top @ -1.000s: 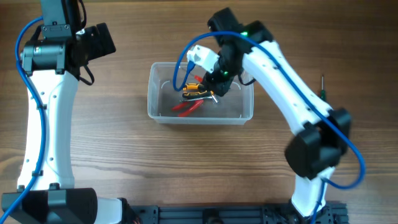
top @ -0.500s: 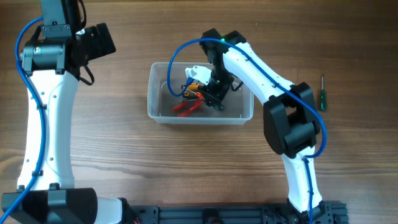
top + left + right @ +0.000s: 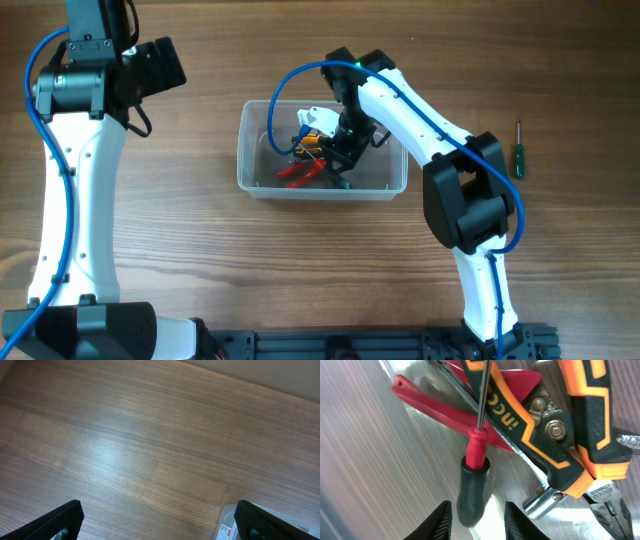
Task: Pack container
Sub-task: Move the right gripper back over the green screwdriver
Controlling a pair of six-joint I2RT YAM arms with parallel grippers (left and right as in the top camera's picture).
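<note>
Hanging inside the container (image 3: 243, 150), right claw (image 3: 476, 522) parted around a black-handled screwdriver (image 3: 472, 492) (left claw (image 3: 162, 520) wide over the table (image 3: 150, 435)).

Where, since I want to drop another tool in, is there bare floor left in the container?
Bare floor shows at the left end of the container, between its left wall and the red pliers, and another patch by the right wall. The middle is crowded: pliers, orange-and-black tools, right gripper.

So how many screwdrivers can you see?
2: a black-and-red screwdriver inside the tub, and a green screwdriver on the table right of it. Others may hide under the pliers.
</note>
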